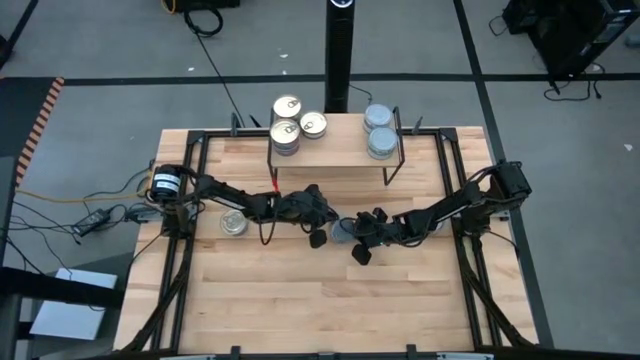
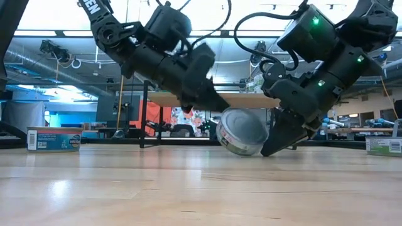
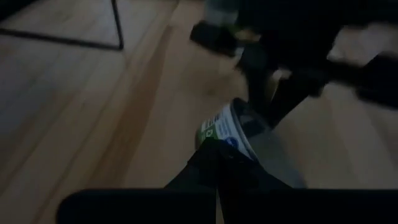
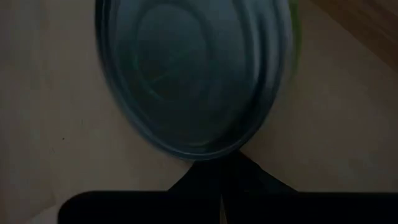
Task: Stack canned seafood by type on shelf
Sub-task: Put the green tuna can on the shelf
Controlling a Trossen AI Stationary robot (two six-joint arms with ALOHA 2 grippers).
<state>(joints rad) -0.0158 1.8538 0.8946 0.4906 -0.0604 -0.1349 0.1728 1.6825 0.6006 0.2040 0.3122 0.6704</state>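
Both hands are pinched closed and holding nothing: the left hand (image 2: 217,103) and the right hand (image 2: 271,147) press from opposite sides on a blue-grey tin (image 2: 242,132), tipped on edge mid-surface (image 1: 300,300). It looks like they are righting or flipping this tin. Next, one hand must open, grip it and carry it to the shelf (image 1: 335,153), onto the blue-grey stack (image 1: 380,143), not the gold-topped tins (image 1: 286,135).

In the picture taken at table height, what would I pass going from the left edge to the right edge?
A flat tin standing on the table → the left gripper, shut → a tilted tin on its edge → the right gripper, shut, against that tin → a tin at the right edge.
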